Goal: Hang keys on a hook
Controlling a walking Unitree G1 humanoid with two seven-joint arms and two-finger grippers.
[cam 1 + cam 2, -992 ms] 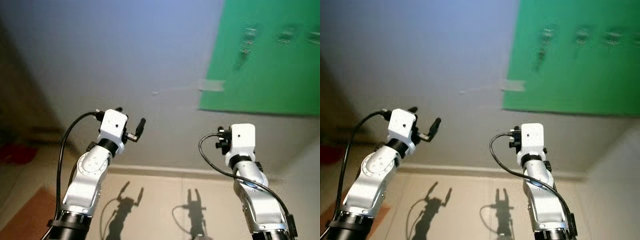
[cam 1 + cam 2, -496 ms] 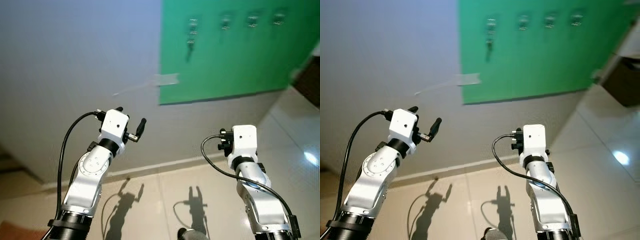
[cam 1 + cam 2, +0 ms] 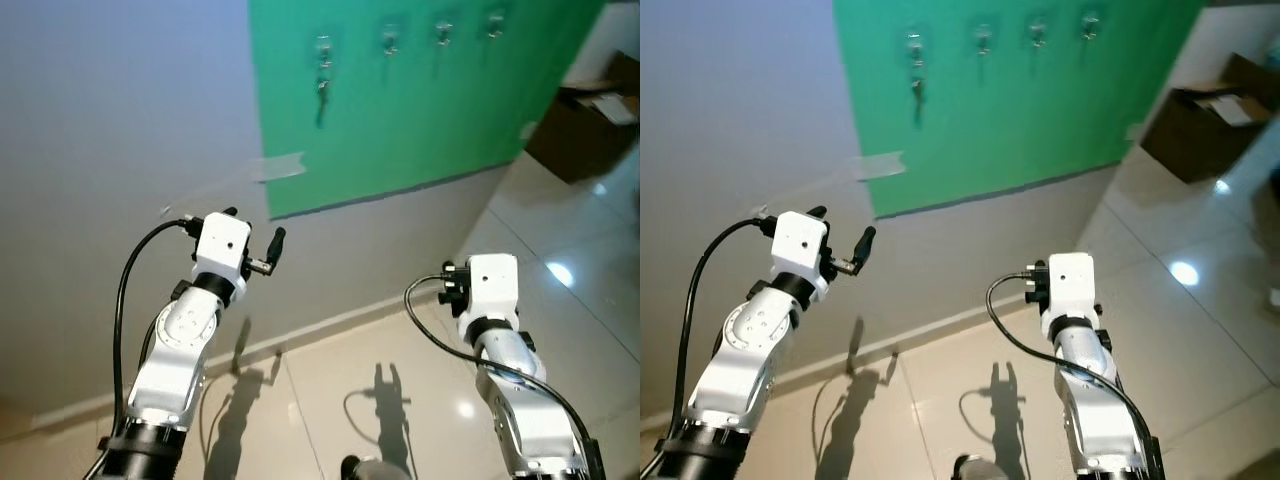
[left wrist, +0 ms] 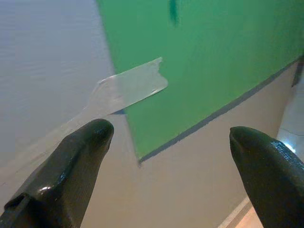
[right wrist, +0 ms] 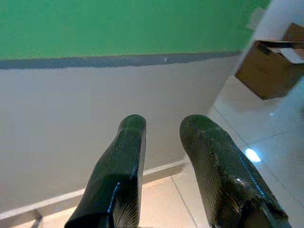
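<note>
Keys [image 3: 322,82], seemingly, hang on green board [image 3: 420,110]; cardboard box [image 3: 585,118] right.

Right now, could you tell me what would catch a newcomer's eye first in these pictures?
The bright green panel on the grey wall stands out first, with a row of four hooks near its top and keys hanging from the leftmost one. Next come the two silver arms raised in front of the wall, the left gripper spread wide and empty, the right gripper nearly closed and empty. A brown cardboard box sits on the glossy floor at far right.
</note>
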